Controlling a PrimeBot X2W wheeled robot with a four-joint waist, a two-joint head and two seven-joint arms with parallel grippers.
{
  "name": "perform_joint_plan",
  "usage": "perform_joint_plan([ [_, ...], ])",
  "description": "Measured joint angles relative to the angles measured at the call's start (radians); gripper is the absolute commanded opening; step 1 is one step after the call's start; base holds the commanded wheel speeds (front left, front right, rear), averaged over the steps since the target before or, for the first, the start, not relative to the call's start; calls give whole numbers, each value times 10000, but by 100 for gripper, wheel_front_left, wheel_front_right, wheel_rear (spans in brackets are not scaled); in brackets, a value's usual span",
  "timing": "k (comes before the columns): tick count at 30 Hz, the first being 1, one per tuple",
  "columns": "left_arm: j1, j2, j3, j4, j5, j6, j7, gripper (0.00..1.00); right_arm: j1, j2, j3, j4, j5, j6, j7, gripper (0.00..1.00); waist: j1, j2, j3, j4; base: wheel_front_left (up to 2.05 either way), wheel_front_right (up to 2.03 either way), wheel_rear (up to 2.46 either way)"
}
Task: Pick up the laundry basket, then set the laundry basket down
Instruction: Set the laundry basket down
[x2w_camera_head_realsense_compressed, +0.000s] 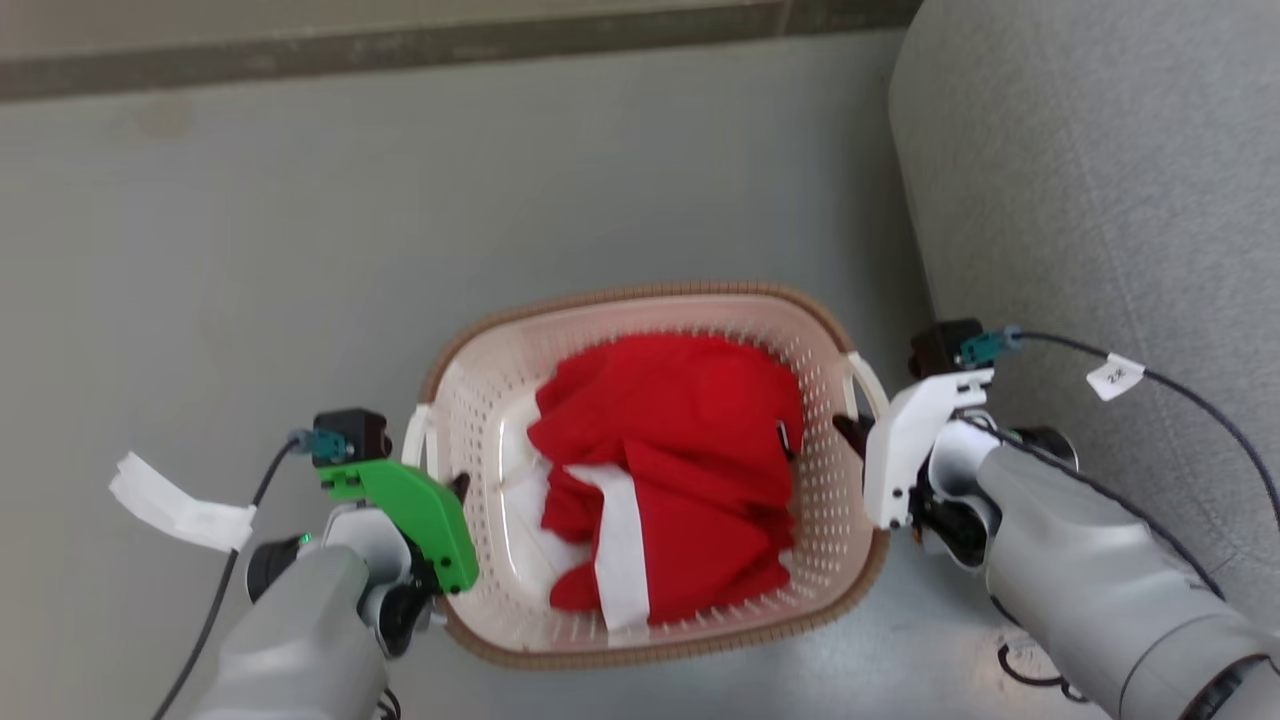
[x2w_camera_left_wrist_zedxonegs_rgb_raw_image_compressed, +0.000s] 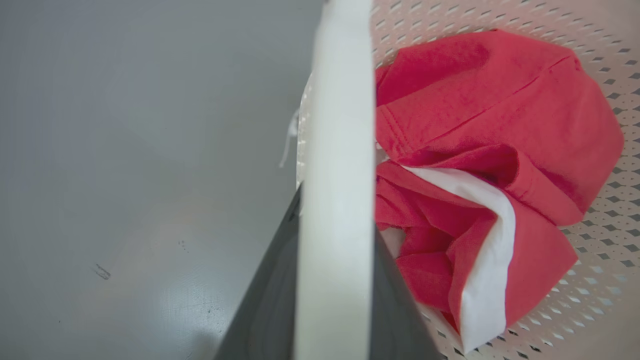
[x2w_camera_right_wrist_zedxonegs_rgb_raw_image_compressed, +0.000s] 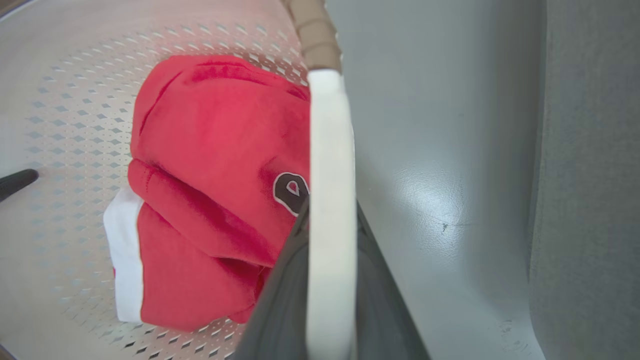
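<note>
The laundry basket (x2w_camera_head_realsense_compressed: 650, 293), cream-white with holes and a brown woven-look rim, sits between my two arms in the head view. A red and white garment (x2w_camera_head_realsense_compressed: 680, 440) lies crumpled inside it. My left gripper (x2w_camera_head_realsense_compressed: 458, 487) is shut on the basket's left white handle (x2w_camera_head_realsense_compressed: 412, 440), which runs up between the dark fingers (x2w_camera_left_wrist_zedxonegs_rgb_raw_image_compressed: 270, 300) in the left wrist view. My right gripper (x2w_camera_head_realsense_compressed: 850, 430) is shut on the right handle (x2w_camera_head_realsense_compressed: 868, 378), which stands between its fingers (x2w_camera_right_wrist_zedxonegs_rgb_raw_image_compressed: 280, 300) in the right wrist view. Whether the basket's bottom touches the floor is hidden.
A grey upholstered sofa (x2w_camera_head_realsense_compressed: 1100, 180) stands close on the right, just beyond my right arm. Grey floor (x2w_camera_head_realsense_compressed: 300, 250) stretches ahead and to the left, up to a dark baseboard (x2w_camera_head_realsense_compressed: 400, 45). White tags (x2w_camera_head_realsense_compressed: 175, 505) hang from the wrist cables.
</note>
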Motion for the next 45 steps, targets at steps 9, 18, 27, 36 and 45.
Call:
perform_joint_plan([
  [9, -738, 79, 58, -21, 161, 0, -767, 0, -565, 6, -125, -2, -88, 4, -932, 0, 1, 0, 1265, -24, 0, 0, 0],
  [18, -1516, 82, 63, 125, 477, -2, -1384, 0, -1202, 23, -174, 23, -182, 6, -1649, 0, 1, 0, 2549, -5, 0, 0, 0],
  [27, -2430, 40, 50, 196, 596, -2, -1701, 0, -1851, -31, -334, 138, -182, 13, -2182, 0, 2, 0, 3842, 56, 0, 0, 0],
  [36, -2794, -36, -4, 506, 614, -6, -2098, 0, -2245, 67, -355, 347, -182, 19, -2579, 0, 2, 0, 4996, 192, 0, 0, 0],
  [45, -3202, -63, -54, 631, 685, -13, -2309, 0, -2534, 69, -376, 479, -182, 19, -2871, 0, 1, 0, 5527, 247, 0, 0, 0],
])
